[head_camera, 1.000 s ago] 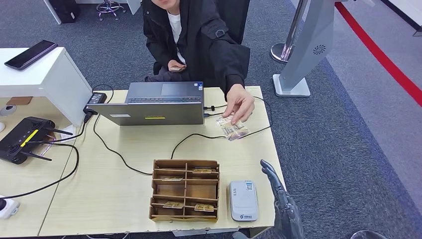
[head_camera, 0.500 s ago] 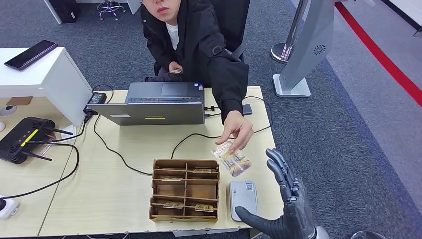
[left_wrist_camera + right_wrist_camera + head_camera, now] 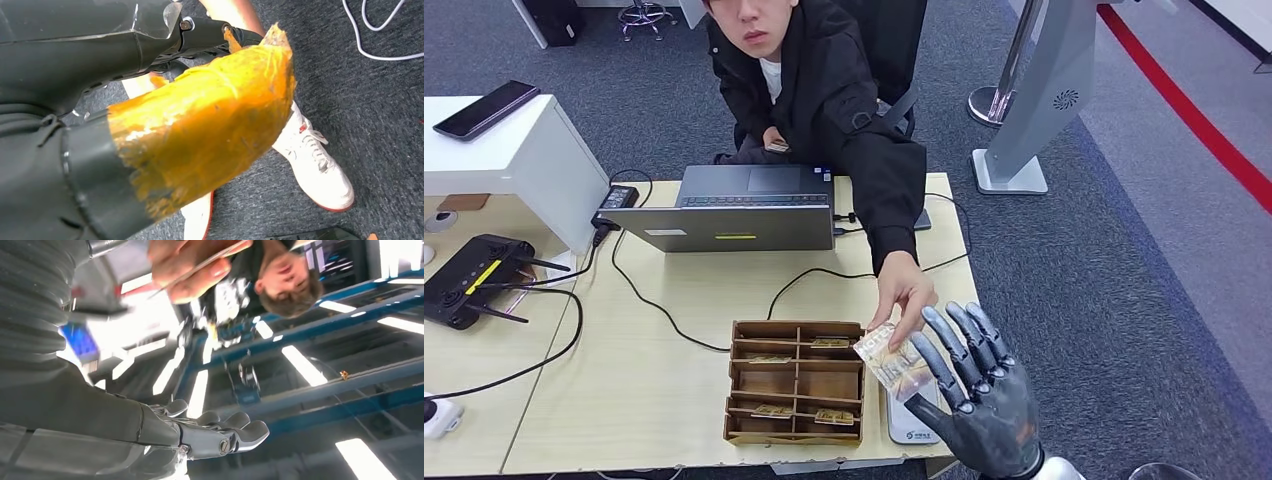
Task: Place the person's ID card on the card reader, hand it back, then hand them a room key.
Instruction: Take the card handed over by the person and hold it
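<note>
Head view shows the person's hand (image 3: 904, 292) holding the ID card (image 3: 892, 360) against the right hand (image 3: 979, 400), fingers (image 3: 944, 350) spread, above the desk's card reader (image 3: 912, 425); next, I think, pinch it.

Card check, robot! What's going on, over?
Right hand open, palm toward person, holding nothing. ID card in person's hand, lowered onto robot fingers. Card reader partly hidden beneath. Nothing in the way.
</note>
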{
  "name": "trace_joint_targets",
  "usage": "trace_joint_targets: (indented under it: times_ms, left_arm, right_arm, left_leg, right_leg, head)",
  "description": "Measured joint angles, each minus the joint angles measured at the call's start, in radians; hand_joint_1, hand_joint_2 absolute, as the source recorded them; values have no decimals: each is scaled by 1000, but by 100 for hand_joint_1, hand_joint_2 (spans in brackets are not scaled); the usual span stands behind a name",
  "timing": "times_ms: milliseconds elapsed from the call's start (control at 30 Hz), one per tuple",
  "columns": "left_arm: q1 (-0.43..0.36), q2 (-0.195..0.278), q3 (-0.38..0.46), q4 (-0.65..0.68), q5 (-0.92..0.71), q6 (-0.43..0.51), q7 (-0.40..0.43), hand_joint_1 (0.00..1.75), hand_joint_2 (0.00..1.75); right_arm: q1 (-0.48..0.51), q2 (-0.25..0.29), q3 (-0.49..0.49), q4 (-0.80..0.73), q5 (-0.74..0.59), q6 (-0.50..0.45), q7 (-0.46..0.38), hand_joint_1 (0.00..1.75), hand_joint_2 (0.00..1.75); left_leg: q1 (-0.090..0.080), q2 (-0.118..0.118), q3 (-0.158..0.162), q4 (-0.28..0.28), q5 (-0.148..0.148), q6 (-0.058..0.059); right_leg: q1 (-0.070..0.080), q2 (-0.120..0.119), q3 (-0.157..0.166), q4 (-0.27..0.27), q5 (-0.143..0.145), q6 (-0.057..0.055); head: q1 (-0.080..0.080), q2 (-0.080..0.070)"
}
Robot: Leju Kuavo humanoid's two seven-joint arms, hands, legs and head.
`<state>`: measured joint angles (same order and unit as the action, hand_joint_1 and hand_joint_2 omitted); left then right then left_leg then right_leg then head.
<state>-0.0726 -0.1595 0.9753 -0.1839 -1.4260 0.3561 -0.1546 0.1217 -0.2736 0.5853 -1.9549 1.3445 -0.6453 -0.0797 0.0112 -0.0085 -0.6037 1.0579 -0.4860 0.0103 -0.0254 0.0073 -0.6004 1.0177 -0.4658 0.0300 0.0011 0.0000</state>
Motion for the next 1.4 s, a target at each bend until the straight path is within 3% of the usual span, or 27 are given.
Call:
trace_joint_targets:
  times_ms: [133,567,633,733,767,800,1400]
  left_arm:
    - [0,-1,-4,0,-1,-1,6,0,0]
    - [0,-2,-4,0,-1,-4,7,0,0]
    - [0,-2,-4,0,-1,-4,7,0,0]
    - [0,-2,-4,0,-1,-3,7,0,0]
    - [0,-2,-4,0,-1,-3,7,0,0]
    - [0,-2,-4,0,-1,-3,7,0,0]
    - [0,-1,-4,0,0,-2,7,0,0]
  right_arm:
    - [-10,8,-4,21,110,-2,60,0,175]
    - [-23,17,-11,61,186,-3,128,0,175]
    - [-24,17,-11,63,187,-3,131,31,175]
    - [-27,17,-10,68,187,-3,133,137,175]
    - [-27,17,-10,70,186,-3,135,162,175]
    - [-28,18,-10,70,186,-3,137,170,175]
    - [-35,21,4,77,156,-3,147,175,175]
  left_leg:
    - [0,0,0,0,0,0]
    - [0,0,0,0,0,0]
    - [0,0,0,0,0,0]
    - [0,0,0,0,0,0]
    - [0,0,0,0,0,0]
    - [0,0,0,0,0,0]
    - [0,0,0,0,0,0]
  right_leg:
    - [0,0,0,0,0,0]
    - [0,0,0,0,0,0]
    - [0,0,0,0,0,0]
    - [0,0,0,0,0,0]
    - [0,0,0,0,0,0]
    - [0,0,0,0,0,0]
    - [0,0,0,0,0,0]
  head:
    - [0,0]
    - [0,0]
    - [0,0]
    - [0,0]
    - [0,0]
    - [0,0]
    - [0,0]
